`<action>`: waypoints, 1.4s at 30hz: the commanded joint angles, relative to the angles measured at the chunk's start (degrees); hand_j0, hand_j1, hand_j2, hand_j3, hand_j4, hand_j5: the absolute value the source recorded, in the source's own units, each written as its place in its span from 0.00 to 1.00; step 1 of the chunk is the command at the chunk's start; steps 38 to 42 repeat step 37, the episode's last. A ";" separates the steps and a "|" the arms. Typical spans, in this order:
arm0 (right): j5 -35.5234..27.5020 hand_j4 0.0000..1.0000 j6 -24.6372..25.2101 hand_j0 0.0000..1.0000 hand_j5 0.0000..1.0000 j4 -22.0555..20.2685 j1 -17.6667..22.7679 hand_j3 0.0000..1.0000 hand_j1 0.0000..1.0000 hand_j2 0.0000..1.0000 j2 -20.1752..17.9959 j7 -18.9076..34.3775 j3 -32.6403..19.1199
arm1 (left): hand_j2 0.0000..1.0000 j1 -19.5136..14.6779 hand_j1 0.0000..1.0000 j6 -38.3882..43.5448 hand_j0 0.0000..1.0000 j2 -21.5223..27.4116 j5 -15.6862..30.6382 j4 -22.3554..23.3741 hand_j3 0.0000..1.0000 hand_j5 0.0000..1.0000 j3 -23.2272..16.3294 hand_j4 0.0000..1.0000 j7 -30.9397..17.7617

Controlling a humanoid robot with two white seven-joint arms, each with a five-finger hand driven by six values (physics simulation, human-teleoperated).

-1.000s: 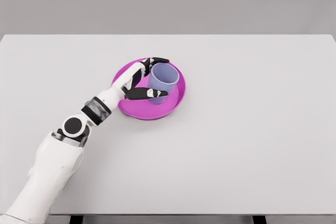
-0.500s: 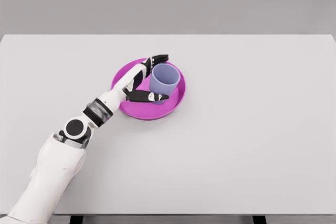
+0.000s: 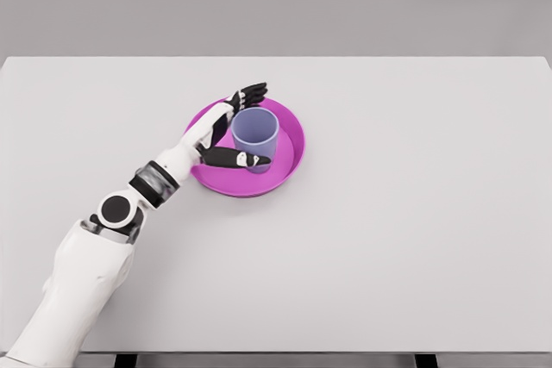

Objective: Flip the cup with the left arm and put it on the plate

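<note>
A lilac cup (image 3: 255,134) stands upright, mouth up, on the magenta plate (image 3: 291,151) near the table's middle. My left hand (image 3: 236,125) is at the cup's left side. Its fingers (image 3: 250,92) stretch out straight behind the cup and lean away from it. The thumb (image 3: 240,159) lies along the plate in front of the cup's base. The hand is open and nothing is clasped in it. My left arm comes in from the lower left. The right arm does not show.
The white table (image 3: 414,239) spreads wide on every side of the plate. Its front edge runs along the bottom of the picture and a grey wall rises behind it.
The fingers, already stretched out behind the cup a second ago, have moved a little to the left. The cup has shifted a little left on the plate and stands upright.
</note>
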 commanded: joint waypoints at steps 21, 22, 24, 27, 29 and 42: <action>0.00 1.00 0.00 1.00 1.00 0.00 0.00 1.00 1.00 1.00 0.00 0.01 0.00 | 1.00 0.26 1.00 -8.94 1.00 18.55 0.06 -4.65 1.00 1.00 3.60 1.00 -0.61; 0.00 1.00 0.00 1.00 1.00 0.00 0.00 1.00 1.00 1.00 0.00 0.01 0.00 | 1.00 0.26 1.00 -12.53 1.00 21.36 -0.03 -5.00 1.00 1.00 3.69 1.00 -0.61; 0.00 1.00 0.00 1.00 1.00 0.00 0.00 1.00 1.00 1.00 0.00 0.01 0.00 | 1.00 0.26 1.00 -18.08 1.00 25.23 -0.47 -5.00 1.00 1.00 3.60 1.00 -0.61; 0.00 1.00 0.00 1.00 1.00 0.00 0.00 1.00 1.00 1.00 0.00 0.01 0.00 | 1.00 0.70 1.00 -18.80 1.00 29.19 -1.26 -5.00 1.00 1.00 3.43 1.00 -0.61; 0.00 1.00 0.00 1.00 1.00 0.00 0.00 1.00 1.00 1.00 0.00 0.01 0.00 | 1.00 2.11 1.00 -18.80 1.00 31.83 -2.93 -4.83 1.00 1.00 3.52 1.00 -0.61; 0.00 1.00 0.00 1.00 1.00 0.00 0.00 1.00 1.00 1.00 0.00 0.01 0.00 | 1.00 3.43 1.00 -18.80 1.00 34.29 -4.96 -4.21 1.00 1.00 3.60 1.00 -0.44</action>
